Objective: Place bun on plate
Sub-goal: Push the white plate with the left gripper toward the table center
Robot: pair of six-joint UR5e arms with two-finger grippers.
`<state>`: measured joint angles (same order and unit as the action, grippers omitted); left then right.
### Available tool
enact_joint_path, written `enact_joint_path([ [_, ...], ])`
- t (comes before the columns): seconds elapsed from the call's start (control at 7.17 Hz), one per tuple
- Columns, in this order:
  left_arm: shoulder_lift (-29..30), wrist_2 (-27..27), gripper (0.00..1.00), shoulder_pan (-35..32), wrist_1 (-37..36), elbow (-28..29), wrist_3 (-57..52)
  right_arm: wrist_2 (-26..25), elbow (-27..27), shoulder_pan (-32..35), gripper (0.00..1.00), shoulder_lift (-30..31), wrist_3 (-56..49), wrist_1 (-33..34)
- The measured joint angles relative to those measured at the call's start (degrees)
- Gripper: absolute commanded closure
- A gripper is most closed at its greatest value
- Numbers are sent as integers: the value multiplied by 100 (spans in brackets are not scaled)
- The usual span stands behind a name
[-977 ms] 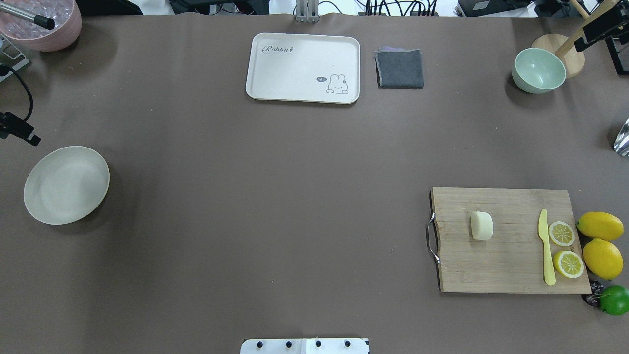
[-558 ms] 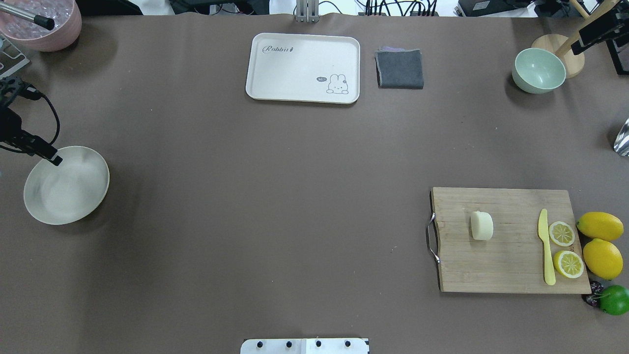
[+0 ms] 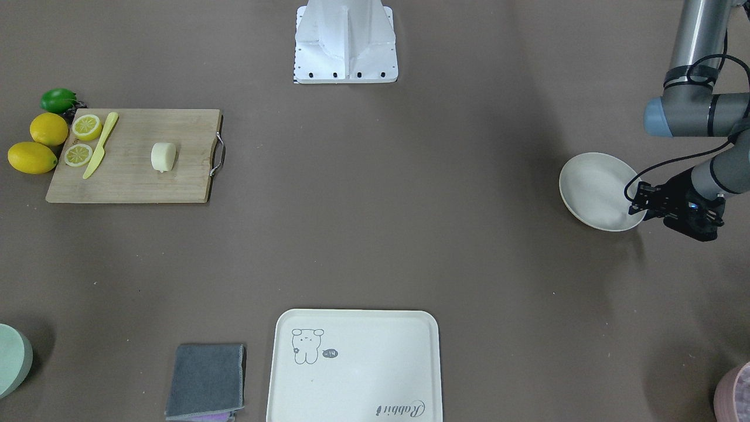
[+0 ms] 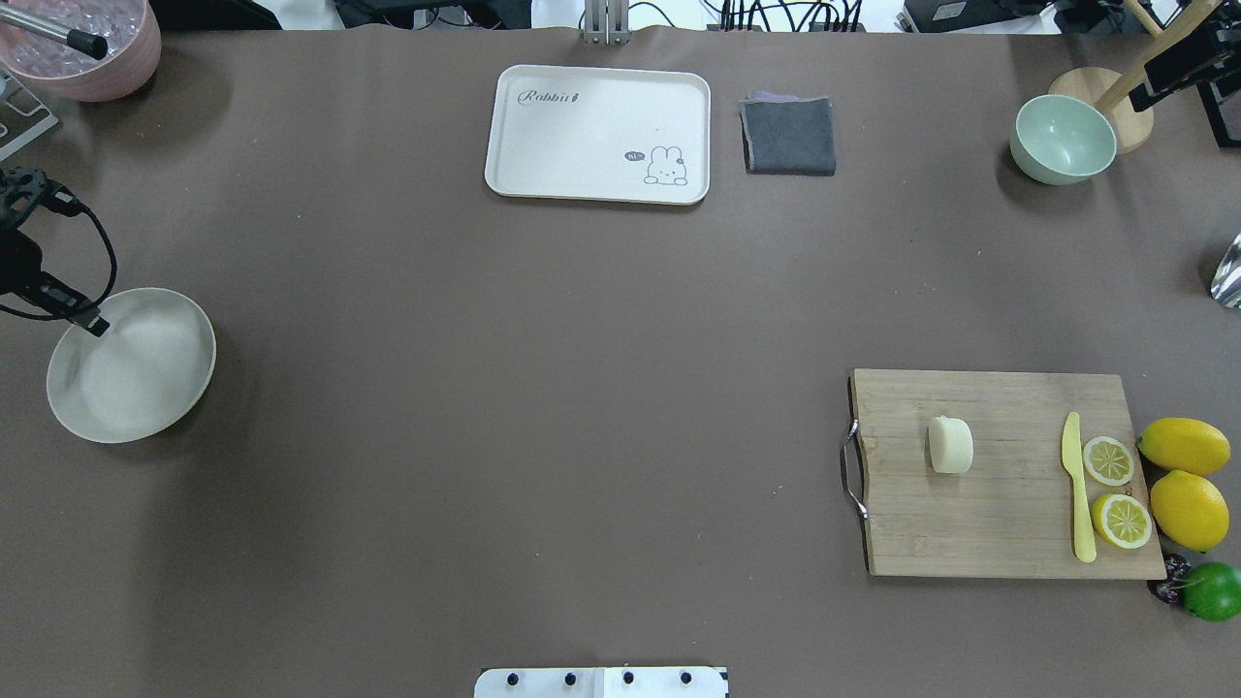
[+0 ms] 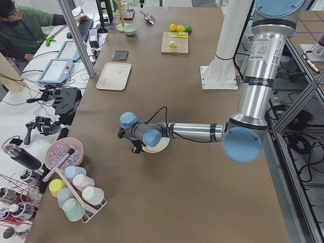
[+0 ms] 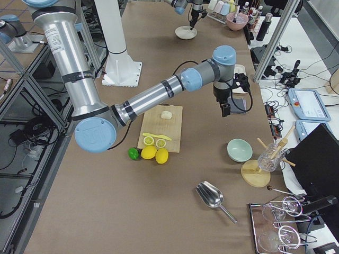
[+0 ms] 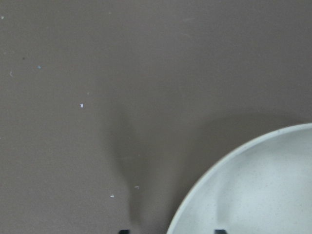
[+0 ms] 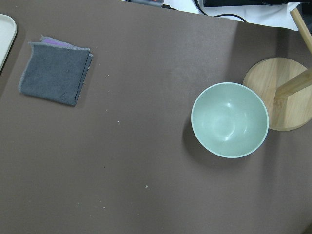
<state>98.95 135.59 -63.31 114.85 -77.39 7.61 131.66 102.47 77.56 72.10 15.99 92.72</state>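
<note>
The bun (image 4: 950, 445) is a pale cream lump lying on the wooden cutting board (image 4: 979, 523) at the table's right; it also shows in the front view as the bun (image 3: 163, 157). The round cream plate (image 4: 131, 378) sits at the far left with nothing in it. My left gripper (image 4: 94, 324) hangs low over the plate's far left rim (image 3: 621, 221). In the left wrist view its two tips stand apart, open, either side of the plate's rim (image 7: 204, 180). My right gripper (image 6: 226, 110) hangs high near the green bowl; I cannot tell its state.
A yellow knife (image 4: 1076, 485) and two lemon slices (image 4: 1108, 460) lie on the board, two lemons (image 4: 1185, 445) and a lime (image 4: 1212, 590) beside it. A rabbit tray (image 4: 598, 134), grey cloth (image 4: 789, 135), green bowl (image 4: 1063, 139) and pink bowl (image 4: 87, 48) line the far edge. A person sits at exterior left's top corner.
My left gripper has come in from the left edge and moved over the plate's rim. The bun and the plate have not moved.
</note>
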Motion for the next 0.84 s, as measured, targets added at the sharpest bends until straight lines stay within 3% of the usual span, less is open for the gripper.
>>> enact_joint_path([
  [0.42, 125, 105, 100, -21, 280, -150, 114, 0, -8, 4, 0, -17, 3, 0],
  [0.84, 1020, 630, 100, -43, 347, -246, 1358, 0, -38, 2, 0, -10, 7, 2],
])
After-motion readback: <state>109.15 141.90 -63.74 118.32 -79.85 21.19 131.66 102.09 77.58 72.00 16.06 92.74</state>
